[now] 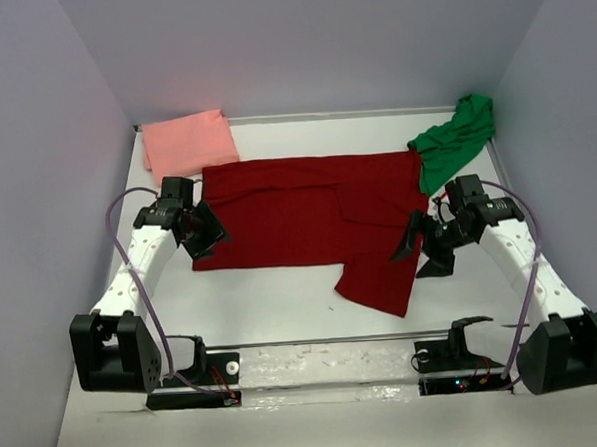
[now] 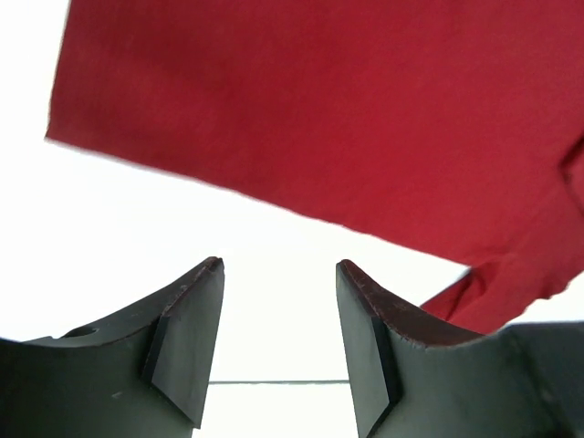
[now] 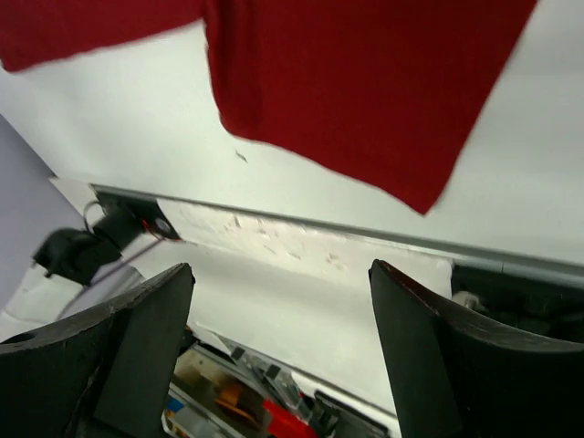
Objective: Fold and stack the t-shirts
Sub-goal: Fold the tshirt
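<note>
A dark red t-shirt (image 1: 308, 213) lies spread across the middle of the table, with one sleeve part folded in and a flap trailing toward the front right. At the back left corner sits a folded salmon pink t-shirt (image 1: 189, 141). The green t-shirt (image 1: 456, 138) is crumpled at the back right. My left gripper (image 1: 205, 236) hovers at the red shirt's left edge, open and empty (image 2: 278, 274), with the red cloth (image 2: 319, 119) ahead of it. By the shirt's right edge my right gripper (image 1: 422, 249) stands wide open (image 3: 283, 274) and holds nothing; the red flap (image 3: 365, 82) shows beyond it.
Grey walls close in the table on the left, back and right. A mounting rail (image 1: 325, 340) with both arm bases runs along the front edge. A purple cable (image 1: 153, 311) loops beside the left arm. Bare white table (image 1: 272, 295) lies in front of the red shirt.
</note>
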Robot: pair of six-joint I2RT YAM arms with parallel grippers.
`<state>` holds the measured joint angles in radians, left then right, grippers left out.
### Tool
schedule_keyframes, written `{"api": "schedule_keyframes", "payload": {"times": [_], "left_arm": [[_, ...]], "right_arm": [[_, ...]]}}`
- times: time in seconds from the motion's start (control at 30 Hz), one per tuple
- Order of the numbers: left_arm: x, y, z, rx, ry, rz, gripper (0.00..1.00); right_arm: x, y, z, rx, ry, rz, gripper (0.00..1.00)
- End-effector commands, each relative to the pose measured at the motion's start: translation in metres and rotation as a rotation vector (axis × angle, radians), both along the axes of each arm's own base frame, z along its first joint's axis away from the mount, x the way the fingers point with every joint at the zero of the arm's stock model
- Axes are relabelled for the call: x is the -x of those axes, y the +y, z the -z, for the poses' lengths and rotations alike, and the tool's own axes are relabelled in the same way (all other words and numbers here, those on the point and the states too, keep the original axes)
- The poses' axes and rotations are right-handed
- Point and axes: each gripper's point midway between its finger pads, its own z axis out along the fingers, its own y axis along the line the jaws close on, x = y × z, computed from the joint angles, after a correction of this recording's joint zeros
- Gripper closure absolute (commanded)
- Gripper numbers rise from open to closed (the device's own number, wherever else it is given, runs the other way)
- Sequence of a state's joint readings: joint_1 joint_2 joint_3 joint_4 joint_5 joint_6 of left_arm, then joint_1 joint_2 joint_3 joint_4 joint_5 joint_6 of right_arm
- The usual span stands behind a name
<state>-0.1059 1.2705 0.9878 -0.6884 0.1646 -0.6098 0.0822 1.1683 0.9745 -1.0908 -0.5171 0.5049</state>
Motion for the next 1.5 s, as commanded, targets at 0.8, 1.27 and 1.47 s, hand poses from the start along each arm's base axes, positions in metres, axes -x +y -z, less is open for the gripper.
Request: {"api": "schedule_keyframes", "payload": {"times": [0.8, 1.27, 1.47], "left_arm": [[0.031, 0.043, 0.085, -0.181, 0.236, -0.096, 0.39], [0.010, 0.078, 0.062, -0.202, 0.188, -0.157, 0.39], [0.010, 0.085, 0.061, -0.206, 0.195, -0.165, 0.39]], "right_arm": [[0.069, -0.013, 0.083, 0.072, 0.047, 0.168, 0.23], [0.055, -0.004, 0.112, 0.023, 0.038, 0.202, 0.34], [0.054, -0.002, 0.125, 0.030, 0.057, 0.198, 0.35]]}}
